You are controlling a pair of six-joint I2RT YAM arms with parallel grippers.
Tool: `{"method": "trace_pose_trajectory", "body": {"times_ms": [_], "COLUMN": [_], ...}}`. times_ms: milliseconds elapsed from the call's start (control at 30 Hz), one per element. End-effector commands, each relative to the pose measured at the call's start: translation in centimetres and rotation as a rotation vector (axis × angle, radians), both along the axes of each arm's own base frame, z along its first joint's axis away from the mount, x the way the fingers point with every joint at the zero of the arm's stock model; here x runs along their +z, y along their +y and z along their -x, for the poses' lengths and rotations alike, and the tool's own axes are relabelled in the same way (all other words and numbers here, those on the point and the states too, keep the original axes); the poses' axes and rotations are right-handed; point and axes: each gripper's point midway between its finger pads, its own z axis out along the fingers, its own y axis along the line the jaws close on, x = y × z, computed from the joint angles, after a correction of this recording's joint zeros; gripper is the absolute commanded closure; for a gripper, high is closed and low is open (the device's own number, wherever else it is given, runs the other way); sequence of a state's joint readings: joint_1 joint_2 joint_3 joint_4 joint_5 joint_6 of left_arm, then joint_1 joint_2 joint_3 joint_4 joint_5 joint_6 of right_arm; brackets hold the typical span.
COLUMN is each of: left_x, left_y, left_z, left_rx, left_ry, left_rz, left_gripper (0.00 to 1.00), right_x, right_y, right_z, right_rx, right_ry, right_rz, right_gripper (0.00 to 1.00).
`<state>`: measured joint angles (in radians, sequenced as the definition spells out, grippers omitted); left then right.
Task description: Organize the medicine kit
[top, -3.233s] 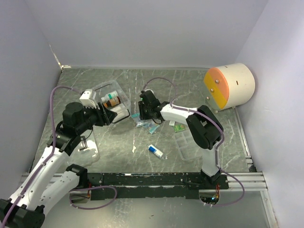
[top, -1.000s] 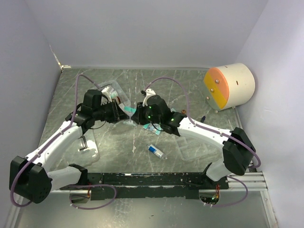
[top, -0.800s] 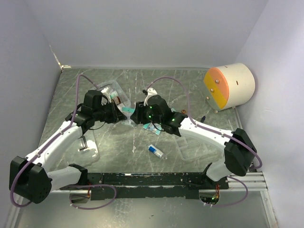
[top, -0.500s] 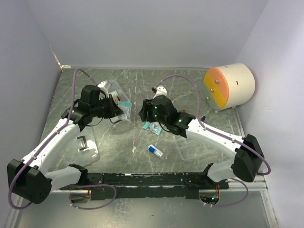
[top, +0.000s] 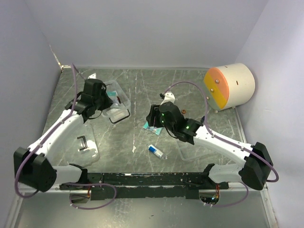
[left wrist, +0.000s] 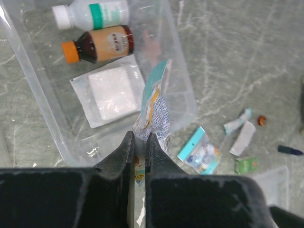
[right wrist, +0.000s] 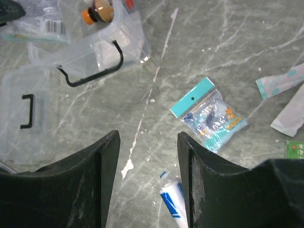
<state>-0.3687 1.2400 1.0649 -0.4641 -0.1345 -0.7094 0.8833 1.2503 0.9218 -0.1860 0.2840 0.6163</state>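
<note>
**Left arm.** The left gripper has its jaws pressed together on the lower edge of a clear plastic packet with a teal strip. The packet has blue and orange print inside. It sticks out over the open top of the kit box, at the box's right-hand wall in the wrist view. Whether it touches the box I cannot tell.

**Medicine kit.** The small clear plastic rectangular box sits lidless on the far-left part of the grey-green marbled desk.
- A white bottle with a green band and a brown bottle with an orange cap lie on their sides inside, just beside each other.
- A flat white gauze sachet lies on the box floor near them.
- The black wire latch hangs out from the box's near wall onto the desk.
- The clear lid with a black handle lies flat on the desk, nearer the arm bases and apart from the box.
- The clear divided tray insert rests at the right of the desk, mostly hidden under the right arm in the top view.

**Right arm.** The right gripper has its jaws spread with nothing between them, above mid-desk.

**Loose on the desk.**
- A second teal-headed clear packet lies just under the right gripper.
- A white-and-blue tube lies nearer the bases.
- A small green sachet lies farther right.

**Far right.** A large cream-and-orange cylinder stands well apart from everything else.
</note>
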Motion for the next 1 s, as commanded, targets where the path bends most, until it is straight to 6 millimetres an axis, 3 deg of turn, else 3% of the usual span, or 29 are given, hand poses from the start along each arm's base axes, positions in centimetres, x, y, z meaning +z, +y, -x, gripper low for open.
{"method": "trace_pose_trajectory", "body": {"times_ms": [0, 167, 367, 800, 967], "left_x": [-1.6, -4.5, -8.3, -11.7, -12.4], "left_y": [1.0, -0.5, -1.4, -2.2, -1.7], "left_z": [-2.8, -4.7, -5.1, -5.8, -5.6], "left_rx": [0.122, 0.106, 0.115, 0.118, 0.118], "left_ry": [0.031, 0.103, 0.201, 0.262, 0.271], "left_rz": [-0.028, -0.006, -0.002, 0.02, -0.008], "left_gripper": [0.89, 0.89, 0.89, 0.86, 0.78], "right_x": [0.0, -0.8, -1.7, -2.2, -2.6], "right_y": [-1.0, -1.7, -1.9, -2.9, -2.9], "right_z": [0.5, 1.0, 1.6, 1.4, 1.4], "right_rx": [-0.016, -0.004, 0.014, 0.003, 0.0], "right_ry": [-0.003, 0.005, 0.019, 0.008, 0.017], "right_rz": [-0.012, 0.006, 0.005, 0.019, 0.019], "right_gripper": [0.48, 0.48, 0.48, 0.48, 0.48]}}
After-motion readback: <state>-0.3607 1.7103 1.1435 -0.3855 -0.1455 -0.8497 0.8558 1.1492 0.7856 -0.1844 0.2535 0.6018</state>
